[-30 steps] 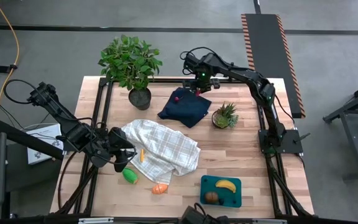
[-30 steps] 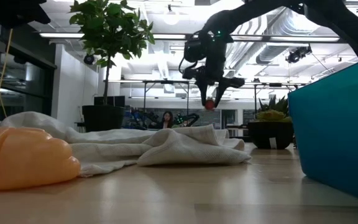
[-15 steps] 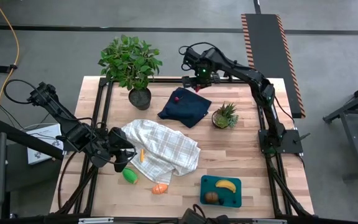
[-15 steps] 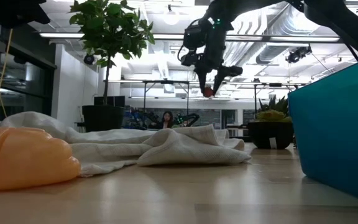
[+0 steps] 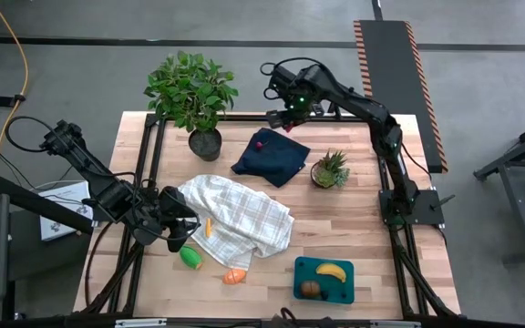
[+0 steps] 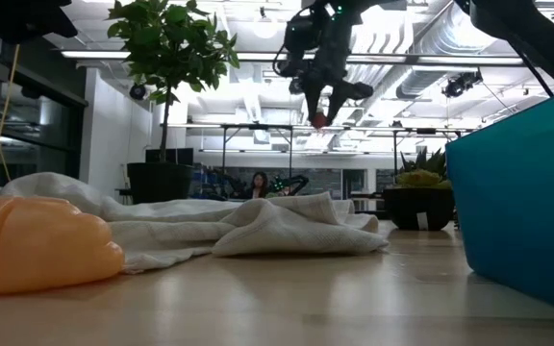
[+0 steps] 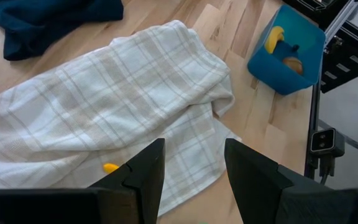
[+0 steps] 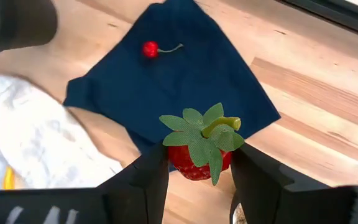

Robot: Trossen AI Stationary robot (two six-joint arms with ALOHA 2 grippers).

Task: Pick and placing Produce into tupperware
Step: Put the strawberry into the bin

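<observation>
Holding a strawberry (image 8: 197, 152) in the closed right tool (image 8: 199, 163) above the bench's far edge; left tool (image 7: 191, 163) idle, parted, empty. Banana (image 5: 332, 271) and brown piece (image 5: 310, 289) already in tupperware (image 5: 346, 293); cherry (image 5: 260, 143), green piece (image 5: 190, 258), orange piece (image 5: 234, 275) left.

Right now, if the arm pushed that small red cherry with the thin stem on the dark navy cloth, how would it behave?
The small round red cherry would probably roll easily, though its thin stem may make it curve. The soft, rumpled dark navy cloth should slow it. It looks light, so a gentle nudge should do.
</observation>
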